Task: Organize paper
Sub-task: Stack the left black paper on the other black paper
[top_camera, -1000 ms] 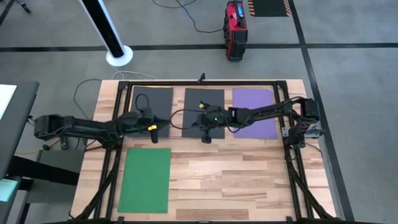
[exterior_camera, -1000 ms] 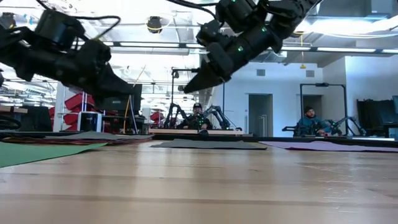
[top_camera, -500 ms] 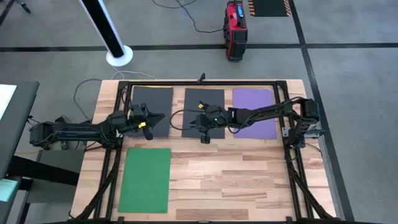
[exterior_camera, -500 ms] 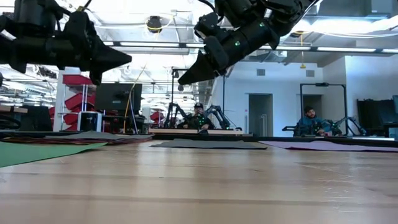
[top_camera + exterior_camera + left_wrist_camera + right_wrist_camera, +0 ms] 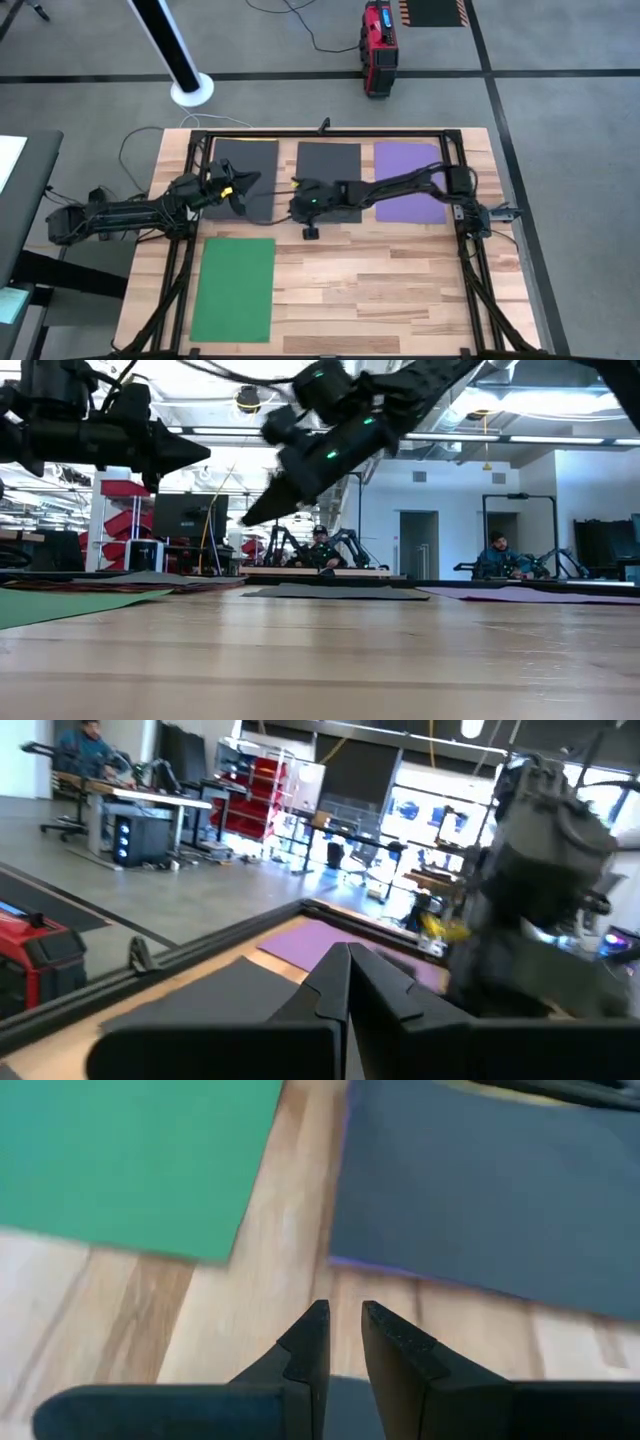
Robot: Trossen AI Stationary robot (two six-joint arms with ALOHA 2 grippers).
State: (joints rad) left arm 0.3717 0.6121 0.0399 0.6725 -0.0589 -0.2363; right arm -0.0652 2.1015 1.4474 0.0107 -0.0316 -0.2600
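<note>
four sheets of paper (image 5: 233, 288) lie flat on the wooden table (image 5: 400, 290). left gripper (image 5: 247, 180) hangs clenched above one dark grey sheet (image 5: 262, 165); right gripper (image 5: 296, 196), fingers barely parted, hovers beside it, empty.

Overhead and level table-height views share the wooden table (image 5: 400, 270).

A pale wooden table (image 5: 400, 290) stood on a grey floor (image 5: 560, 120). Beyond its far edge, a red and black case (image 5: 379, 47) lay on the floor, and a white pole on a round base (image 5: 190, 88) stood off the far-left corner. Two seated persons (image 5: 318, 548) (image 5: 497, 556) occupied desks in the room behind.
</note>
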